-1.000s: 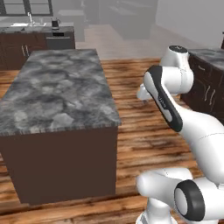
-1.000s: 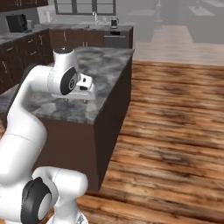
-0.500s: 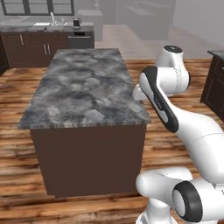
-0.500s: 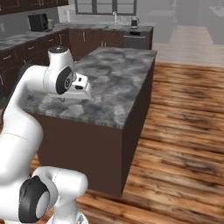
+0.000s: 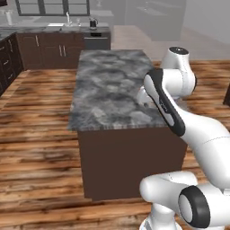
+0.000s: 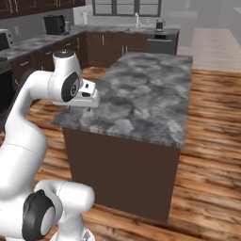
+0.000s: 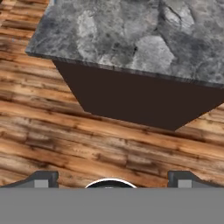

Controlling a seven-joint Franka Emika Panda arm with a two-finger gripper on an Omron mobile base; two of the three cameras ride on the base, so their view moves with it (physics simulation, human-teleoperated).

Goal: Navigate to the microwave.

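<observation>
At the far left edge of the right base view a light grey, rounded appliance, apparently the microwave, stands on the left wall counter, cut off by the frame. My gripper hangs from the hand over the floor just short of the kitchen island, well short of the microwave. In the hand view the gripper points down at the floor beside the island, and the two fingertips stand wide apart with nothing between them, so it is open. The left base view has my own forearm in front of the hand.
The dark-sided island with its grey stone top stands straight ahead of the base. A small all-black box appliance sits on the left counter. The back counter carries a sink tap, a kettle and a dishwasher front. Wood floor lies open to the island's right.
The whole picture has shifted, so the base has moved: the island now sits more to the right, and the left counter has come into view. The arm keeps its pose.
</observation>
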